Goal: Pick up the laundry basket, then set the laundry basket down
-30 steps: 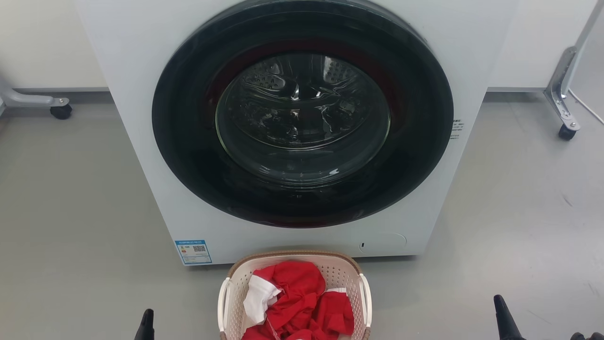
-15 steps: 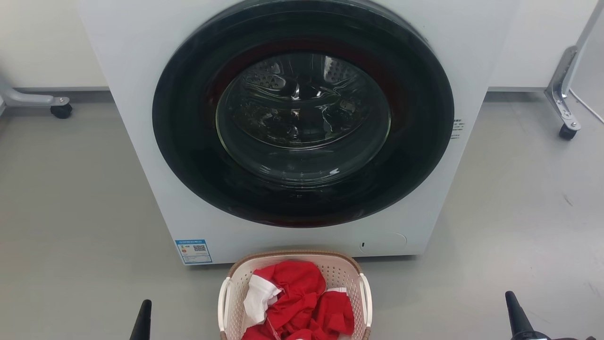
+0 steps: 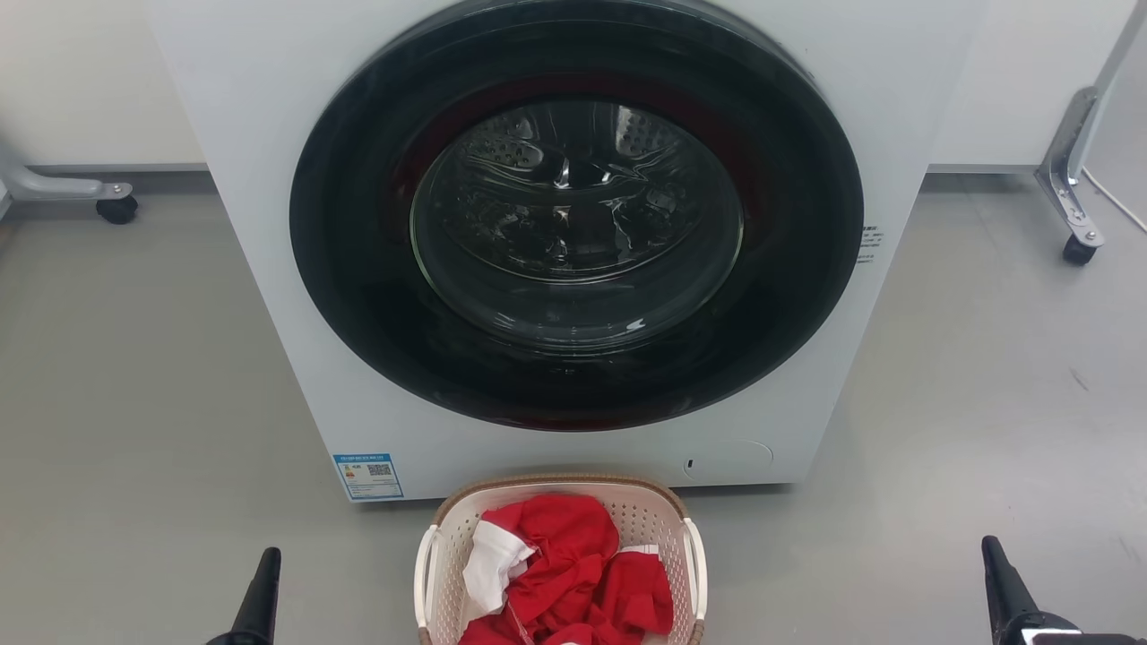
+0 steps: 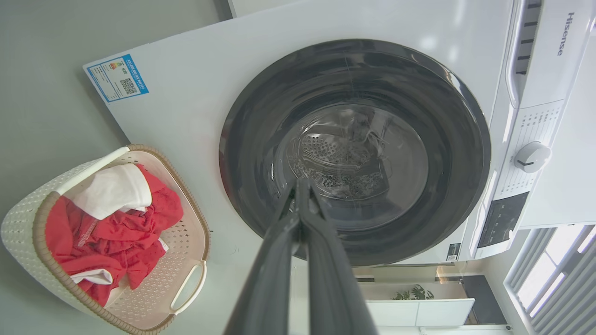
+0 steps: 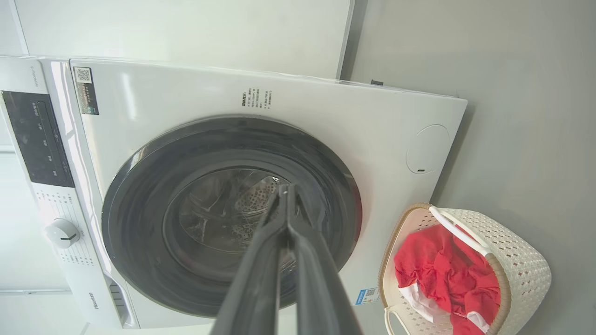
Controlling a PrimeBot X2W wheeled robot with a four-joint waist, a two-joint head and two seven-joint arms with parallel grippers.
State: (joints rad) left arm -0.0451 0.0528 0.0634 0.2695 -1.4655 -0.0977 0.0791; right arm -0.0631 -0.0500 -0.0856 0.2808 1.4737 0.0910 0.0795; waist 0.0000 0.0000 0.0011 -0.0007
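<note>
The laundry basket (image 3: 641, 518) stands upright on the grey floor (image 3: 134, 403), just in front of the white washing machine (image 3: 260, 269) and below its round dark door (image 3: 573, 224), which is closed. Inside lies a loose heap of red clothes (image 3: 582, 573) with a white piece (image 3: 493, 560) among them.

By its look, the basket should be light. The perforated plastic seems stiff enough to keep its shape, though the thin walls may give a little under pressure. The smooth surface is probably slippery for narrow fingers. The two white side handles (image 3: 694, 573) look like the safest place to take hold, one for each arm, so that the basket stays level. The clothes are soft and can shift inside.

The left gripper (image 4: 300, 186) has its fingers together, the tips touching, with nothing between them. The right gripper (image 5: 285, 190) is the same. In the head view both are low at the sides, well apart from the basket and pointing toward the machine.

Such a scene fits a basket that waits to be lifted, and equally one that stands on the floor again after a lift. The pictures do not decide between the two.
</note>
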